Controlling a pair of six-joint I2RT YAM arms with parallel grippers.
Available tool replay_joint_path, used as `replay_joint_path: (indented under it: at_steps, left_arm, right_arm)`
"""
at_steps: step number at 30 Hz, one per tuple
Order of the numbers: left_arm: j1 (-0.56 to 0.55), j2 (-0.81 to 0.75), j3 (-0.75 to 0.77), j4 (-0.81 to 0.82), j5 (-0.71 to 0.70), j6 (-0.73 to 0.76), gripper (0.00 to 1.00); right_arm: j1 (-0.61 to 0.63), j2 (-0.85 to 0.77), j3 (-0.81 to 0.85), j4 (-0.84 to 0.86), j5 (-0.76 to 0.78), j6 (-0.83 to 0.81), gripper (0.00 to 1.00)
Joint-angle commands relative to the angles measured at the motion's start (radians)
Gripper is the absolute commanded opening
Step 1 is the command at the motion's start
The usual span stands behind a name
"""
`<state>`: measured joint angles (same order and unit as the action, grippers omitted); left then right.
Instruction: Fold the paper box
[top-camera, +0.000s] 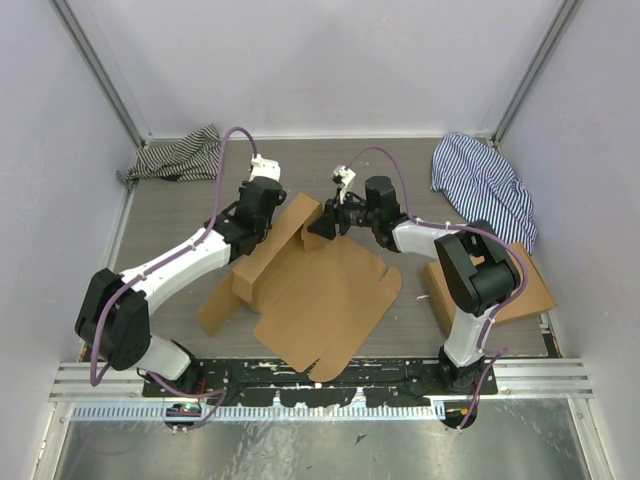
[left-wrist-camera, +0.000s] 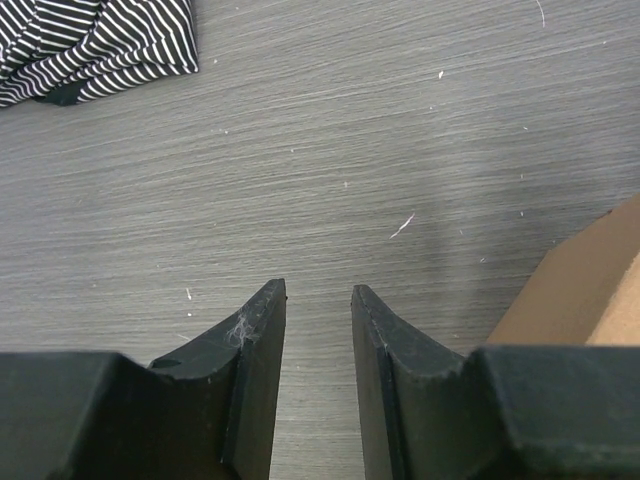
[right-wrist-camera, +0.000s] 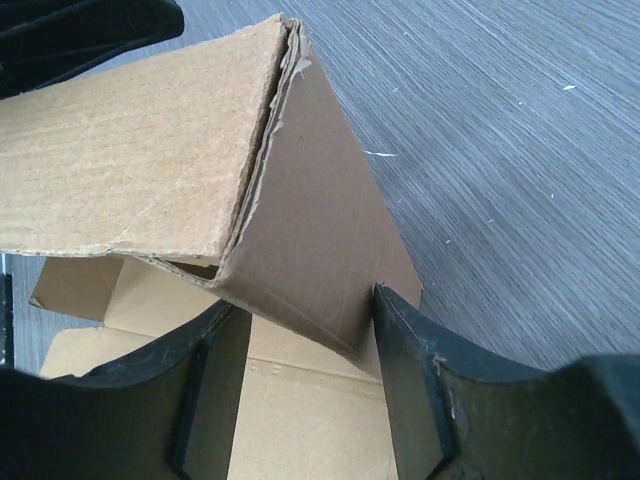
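Observation:
The paper box (top-camera: 325, 295) lies mostly flat in the middle of the table, with its far-left wall (top-camera: 295, 222) folded up. My right gripper (top-camera: 323, 224) is at that raised wall. In the right wrist view its jaws (right-wrist-camera: 303, 325) stand about half open, with a corner of the doubled cardboard flap (right-wrist-camera: 300, 240) poking between them and neither finger pressed on it. My left gripper (top-camera: 262, 190) is just left of the raised wall. It is open and empty (left-wrist-camera: 318, 300) over bare table, with the box edge (left-wrist-camera: 590, 290) to its right.
A black-striped cloth (top-camera: 175, 158) lies at the back left and also shows in the left wrist view (left-wrist-camera: 90, 45). A blue-striped cloth (top-camera: 485, 185) lies at the back right. A second brown cardboard box (top-camera: 520, 295) sits under the right arm at the right edge.

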<state>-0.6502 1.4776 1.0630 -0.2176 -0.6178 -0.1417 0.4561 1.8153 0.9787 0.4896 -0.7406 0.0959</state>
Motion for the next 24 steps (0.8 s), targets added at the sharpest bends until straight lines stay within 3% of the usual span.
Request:
replay_joint_path:
  at_steps: [1,24]
  left_arm:
    - [-0.005,0.029,0.029,-0.039,0.042,-0.01,0.4]
    - [-0.005,0.017,0.039,-0.066,0.08,-0.003,0.38]
  right_arm:
    - [0.009,-0.015,0.058,0.102,-0.046,0.024,0.57]
    - [-0.014,-0.149,0.044,0.108,-0.149,0.045,0.63]
